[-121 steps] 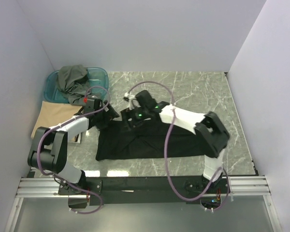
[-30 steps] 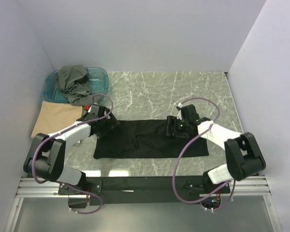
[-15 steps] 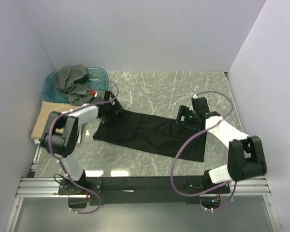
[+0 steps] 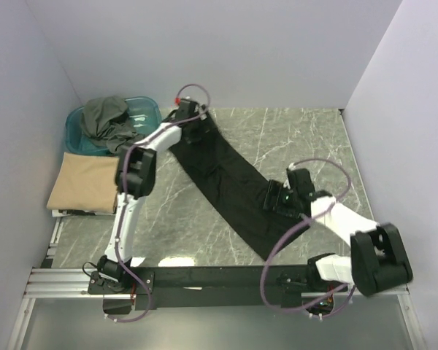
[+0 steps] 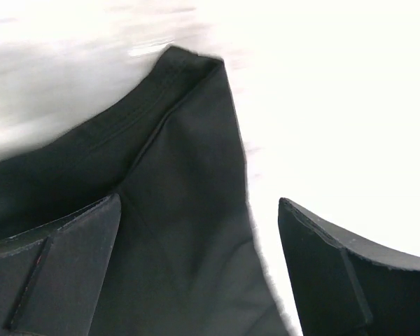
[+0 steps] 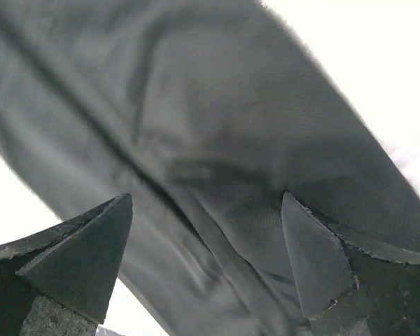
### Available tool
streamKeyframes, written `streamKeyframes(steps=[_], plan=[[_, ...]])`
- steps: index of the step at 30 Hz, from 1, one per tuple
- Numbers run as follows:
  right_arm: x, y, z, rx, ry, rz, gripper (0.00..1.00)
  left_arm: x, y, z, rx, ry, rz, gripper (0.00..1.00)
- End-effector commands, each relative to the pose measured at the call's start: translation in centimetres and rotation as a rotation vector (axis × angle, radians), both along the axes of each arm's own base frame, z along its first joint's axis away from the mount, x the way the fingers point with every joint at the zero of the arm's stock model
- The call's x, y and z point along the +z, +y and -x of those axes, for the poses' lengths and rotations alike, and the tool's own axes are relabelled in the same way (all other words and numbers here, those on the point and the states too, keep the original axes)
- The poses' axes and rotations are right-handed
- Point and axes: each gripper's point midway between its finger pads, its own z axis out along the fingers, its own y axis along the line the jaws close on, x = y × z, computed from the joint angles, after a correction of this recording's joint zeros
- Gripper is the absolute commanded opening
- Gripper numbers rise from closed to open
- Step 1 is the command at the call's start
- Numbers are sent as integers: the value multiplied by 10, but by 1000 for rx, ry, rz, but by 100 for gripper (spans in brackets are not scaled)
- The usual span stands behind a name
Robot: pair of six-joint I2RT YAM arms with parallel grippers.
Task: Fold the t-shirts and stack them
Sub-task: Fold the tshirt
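The black t-shirt [image 4: 226,182] lies as a long folded strip running diagonally from the back left to the front right of the marble table [image 4: 306,138]. My left gripper [image 4: 196,125] is at its far end, near the back wall. In the left wrist view the gripper [image 5: 199,203] stands open over the black cloth [image 5: 182,140] at a seamed edge. My right gripper [image 4: 277,198] hovers over the strip's near part, open [image 6: 206,199] above wrinkled black cloth [image 6: 217,105]. A tan-beige t-shirt [image 4: 84,182] lies folded at the left. A dark grey-olive t-shirt [image 4: 108,120] is bunched in the tub.
A translucent teal tub [image 4: 144,109] stands in the back left corner, beside my left arm. White walls close in the table on three sides. The arms' mounting rail [image 4: 219,281] runs along the near edge.
My left arm has swung far back towards the wall and the black shirt's left end went with it, so the strip turned from lying across to a steep diagonal. My right gripper moved nearer.
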Motion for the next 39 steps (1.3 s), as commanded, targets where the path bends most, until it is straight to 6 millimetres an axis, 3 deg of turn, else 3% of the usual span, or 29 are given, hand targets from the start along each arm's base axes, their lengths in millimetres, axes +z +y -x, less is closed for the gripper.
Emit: streamKeyframes(steps=[1, 3, 4, 5, 6, 8, 12, 16, 21, 25, 34, 39], plan=[[-14, 30, 71, 124, 108, -71, 94, 19, -90, -12, -130, -78, 151, 100], [-11, 48, 92, 180, 120, -121, 94, 16, -116, -24, -164, -115, 238, 99], [-9, 59, 108, 241, 115, -153, 94, 25, -124, -34, -144, -159, 311, 99], [-6, 68, 117, 256, 132, -194, 94, 26, -129, -38, -138, -183, 349, 99], [-5, 74, 124, 277, 130, -214, 94, 13, -129, -41, -119, -180, 371, 99], [-1, 84, 135, 334, 112, -244, 94, 14, -128, -53, -57, -230, 400, 100], [6, 94, 135, 389, 60, -246, 95, 4, -133, -59, -40, -255, 416, 99], [31, 110, 124, 448, -28, -272, 95, -4, -130, -61, -22, -261, 395, 99], [48, 129, 129, 572, -72, -289, 95, 9, -126, -72, -17, -317, 413, 99], [43, 142, 135, 606, -42, -271, 95, 35, -129, -77, -48, -385, 491, 99], [15, 150, 130, 600, 13, -175, 95, 59, -137, -69, -147, -442, 489, 99], [23, 161, 126, 621, -20, -160, 95, 78, -148, -55, -238, -474, 454, 99]])
